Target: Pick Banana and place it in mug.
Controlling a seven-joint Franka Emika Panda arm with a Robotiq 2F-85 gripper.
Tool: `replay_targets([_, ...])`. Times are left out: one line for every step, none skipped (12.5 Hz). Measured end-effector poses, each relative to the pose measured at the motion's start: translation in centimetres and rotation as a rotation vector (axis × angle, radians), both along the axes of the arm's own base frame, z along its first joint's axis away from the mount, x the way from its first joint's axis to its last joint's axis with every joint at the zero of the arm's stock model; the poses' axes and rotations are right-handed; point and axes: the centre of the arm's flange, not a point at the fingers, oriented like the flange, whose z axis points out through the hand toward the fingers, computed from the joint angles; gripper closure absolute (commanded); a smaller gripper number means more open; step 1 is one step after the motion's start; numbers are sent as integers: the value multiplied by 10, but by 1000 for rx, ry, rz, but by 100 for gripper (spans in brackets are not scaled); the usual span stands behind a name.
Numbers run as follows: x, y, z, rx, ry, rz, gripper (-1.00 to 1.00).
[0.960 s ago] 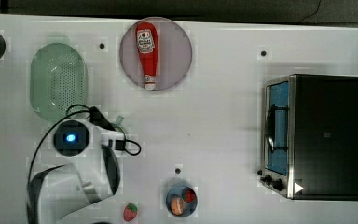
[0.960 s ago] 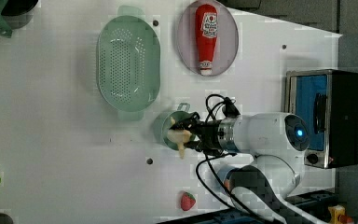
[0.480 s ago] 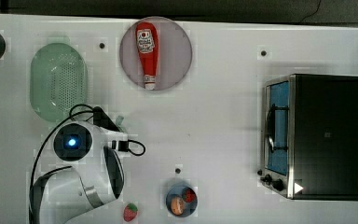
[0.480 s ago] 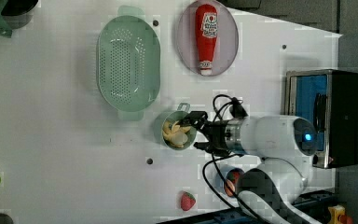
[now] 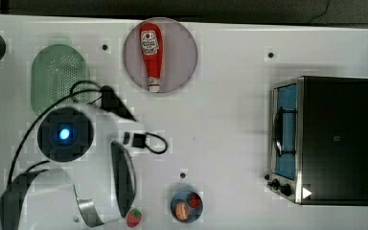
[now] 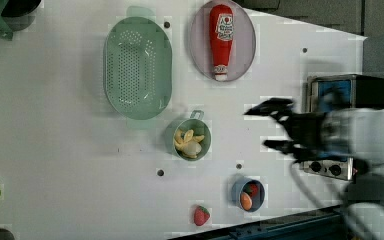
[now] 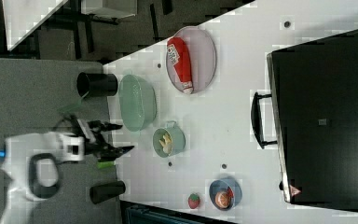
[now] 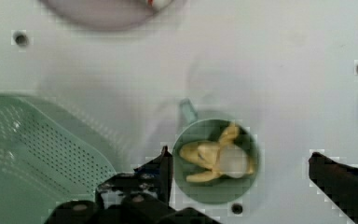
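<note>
White tabletop [image 6: 55, 150] carries the mug [image 6: 193, 140] just beside the green colander [image 6: 137, 67] in the left view. Inside the mug lies the peeled banana [image 6: 187, 142]: light, soft, easily bruised, best held mid-body. Well above, the gripper [image 8: 240, 175] hangs spread wide, empty.

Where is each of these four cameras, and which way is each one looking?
Top view: overhead, facing straight down at the table; the arm's white body shows.
Left view: high up, looking down; the open end effector hangs blurred beside the mug.
Right view: high at one side, tilted; arm at the table's edge.
Wrist view: on the arm, looking down at the banana in the mug.
Left, right and wrist views share mug and strainer.
</note>
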Motion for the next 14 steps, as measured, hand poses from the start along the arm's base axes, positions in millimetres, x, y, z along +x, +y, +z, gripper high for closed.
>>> replay_targets([8,-24,33,0,-1,-22,-100])
replay_targets([16,-52,66,1,-1,-45,-100])
replay_targets([21,-82,97,7,19,-67,-100])
replay_targets([25,-112,127,18,8,-98,-100])
replay_targets([27,-146,159,12,-20,-124,-100])
replay_targets([24,-181,185,-35,-50,-147,-100])
replay_targets([15,-215,202,-79,-64,-192,-100])
replay_targets([8,-243,214,-104,-76,-233,-100])
replay_targets([0,-261,219,-98,-60,-257,-100])
replay_targets([-4,-272,219,-101,-52,-257,-100])
replay_targets([-3,-274,213,-103,-43,-256,-100])
replay_targets([0,-265,202,-82,-17,-239,-100])
replay_targets([4,-252,190,-68,6,-214,-100])
replay_targets([12,-239,182,-75,17,-183,-100])
